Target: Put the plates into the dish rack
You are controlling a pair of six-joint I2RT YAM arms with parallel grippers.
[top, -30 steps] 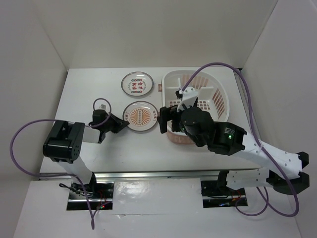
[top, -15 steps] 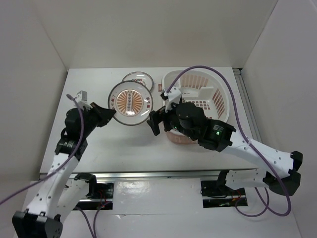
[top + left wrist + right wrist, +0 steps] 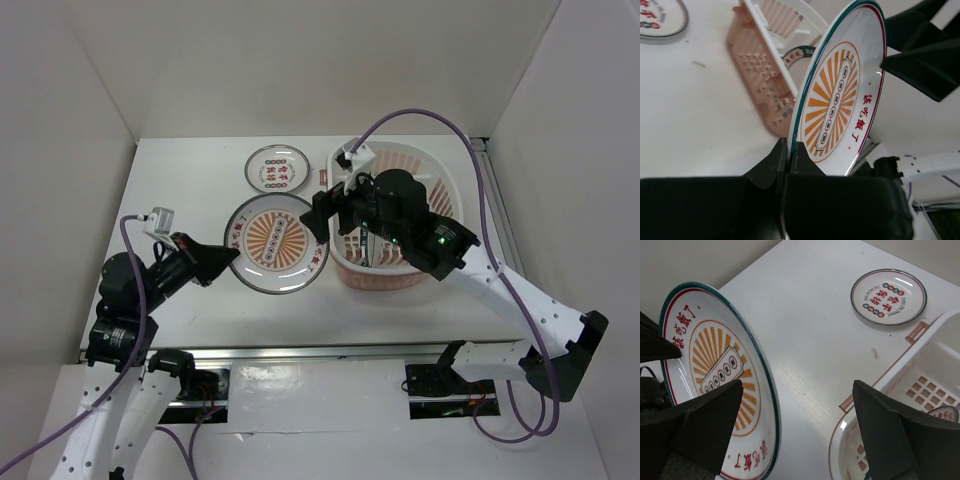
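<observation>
Orange-sunburst plate (image 3: 275,245): raised above table (image 3: 180,180), near rim pinched by left gripper (image 3: 788,150). Right gripper (image 3: 325,212): fingers spread wide, astride that plate's opposite rim, beside rack (image 3: 450,205). Character plate (image 3: 277,167): flat on table, behind. Green-rimmed plate (image 3: 801,51): inside rack

- Round white plate with orange sunburst centre (image 3: 715,385): stands steeply tilted at frame left, red characters along its rim.
- Right claw (image 3: 797,390): dark fingers spread wide; left finger overlaps the plate's lower face.
- Small round white plate with red-green characters (image 3: 888,296): flat on white desk (image 3: 810,315), upper right.
- Pale pink-and-white plastic dish rack (image 3: 900,390): lower right, near the flat plate.
</observation>
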